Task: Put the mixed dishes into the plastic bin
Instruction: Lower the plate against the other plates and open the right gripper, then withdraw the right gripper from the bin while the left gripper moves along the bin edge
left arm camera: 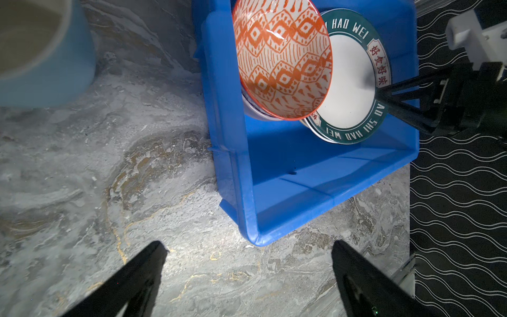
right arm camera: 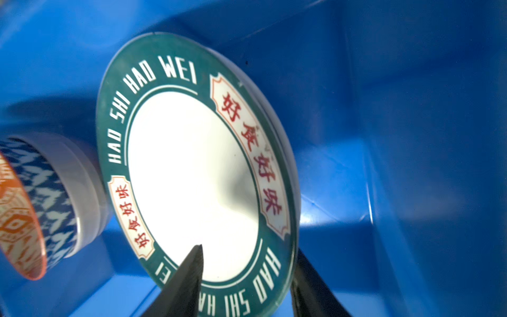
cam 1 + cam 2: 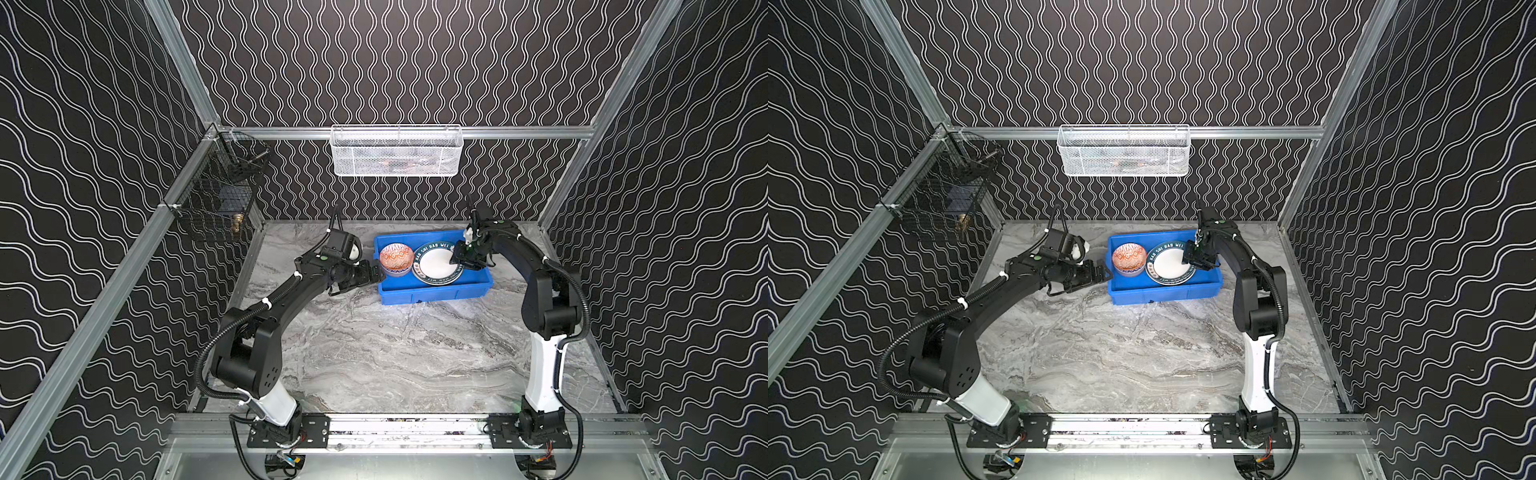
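The blue plastic bin sits at the back of the marble table. Inside it, an orange-patterned bowl sits upright at the left. The white plate with a lettered dark-green rim slopes against the bowl. My right gripper is open and straddles the plate's right rim. One finger is over the plate's face and the other is outside the edge. My left gripper hangs wide open and empty beside the bin's left wall. A pale blue mug stands on the table outside the bin.
A white mesh basket hangs on the back wall. A black wire basket hangs on the left rail. Patterned walls close in the table on three sides. Bare marble stretches in front of the bin.
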### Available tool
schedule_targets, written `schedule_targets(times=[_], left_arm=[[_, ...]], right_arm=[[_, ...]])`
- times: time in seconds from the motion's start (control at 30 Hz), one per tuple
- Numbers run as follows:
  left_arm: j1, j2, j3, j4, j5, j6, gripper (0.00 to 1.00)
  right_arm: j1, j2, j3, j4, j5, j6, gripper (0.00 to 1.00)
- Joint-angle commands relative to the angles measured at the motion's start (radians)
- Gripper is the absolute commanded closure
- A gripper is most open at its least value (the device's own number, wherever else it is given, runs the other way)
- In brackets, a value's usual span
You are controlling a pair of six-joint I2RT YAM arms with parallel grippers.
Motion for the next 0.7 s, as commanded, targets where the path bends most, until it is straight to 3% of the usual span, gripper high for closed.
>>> schedule_targets(times=[0.0,0.4,0.67], left_arm=[[0.0,0.004,-0.008,0.014,0.022,0.023,0.01],[-0.002,0.02,-0.016,0.04,0.054,0.012,0.02],[-0.037,0.019,0.013,0.028,0.023,0.018,0.04]], right_arm=[[0.01,-0.003,0.018,-0.086,0.076,-0.03,0.47],[0.012,-0.086,-0.025,-0.113,0.156,-0.045,0.45],[0.011,-0.167,-0.063,-0.112,0.121,-0.059,0.46]])
